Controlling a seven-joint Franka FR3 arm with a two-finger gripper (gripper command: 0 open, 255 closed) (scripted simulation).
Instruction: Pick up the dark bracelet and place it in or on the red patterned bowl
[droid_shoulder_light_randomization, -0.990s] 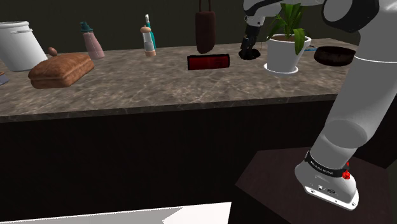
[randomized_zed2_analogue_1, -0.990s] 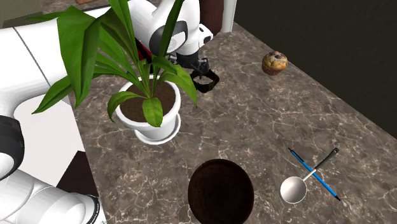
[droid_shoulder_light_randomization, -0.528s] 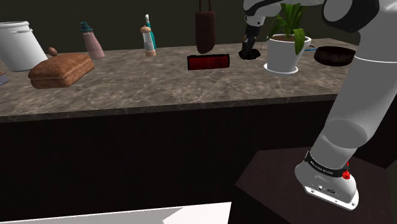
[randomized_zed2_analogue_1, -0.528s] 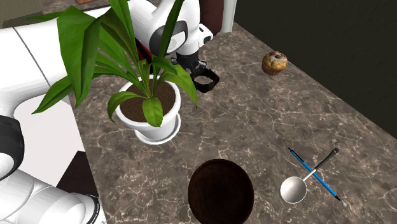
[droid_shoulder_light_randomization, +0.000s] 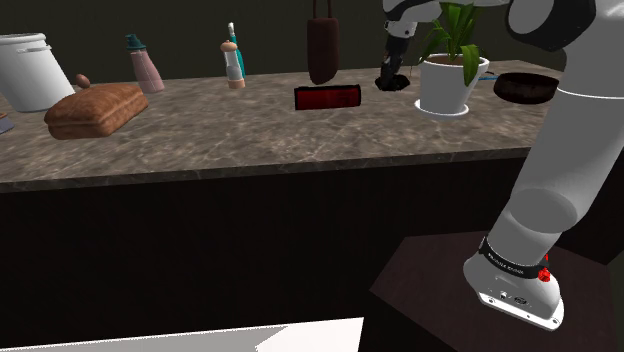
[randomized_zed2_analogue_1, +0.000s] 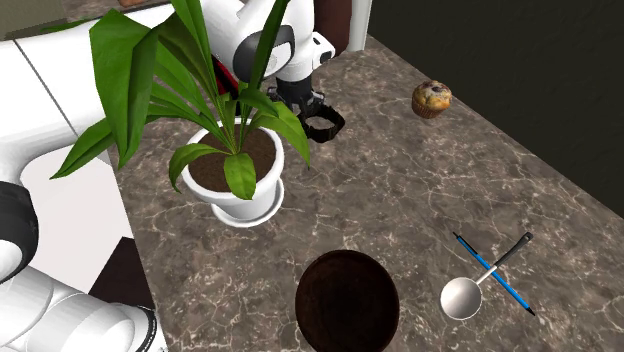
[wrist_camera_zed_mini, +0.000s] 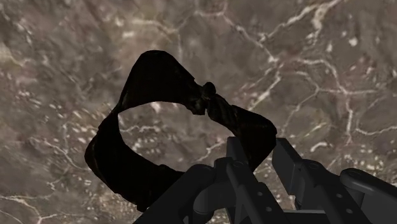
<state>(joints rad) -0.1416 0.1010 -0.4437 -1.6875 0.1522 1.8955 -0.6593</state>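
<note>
My fingers (wrist_camera_zed_mini: 296, 170) grip the bracelet (wrist_camera_zed_mini: 159, 83) by its band, so the pick looks done; next I should lift clear and swing around the plant (randomized_zed2_analogue_1: 236, 172) to the bowl (randomized_zed2_analogue_1: 347, 300).

bracelet (randomized_zed2_analogue_1: 338, 127) between potted plant (randomized_zed2_analogue_1: 238, 196) and muffin (randomized_zed2_analogue_1: 431, 98)

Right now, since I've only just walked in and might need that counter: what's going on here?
The white arm's black gripper is shut on the dark bracelet, right next to the potted plant on the marble counter. The dark bowl the bracelet is meant for sits on the plant's other side. The bracelet has not yet been carried there.
</note>
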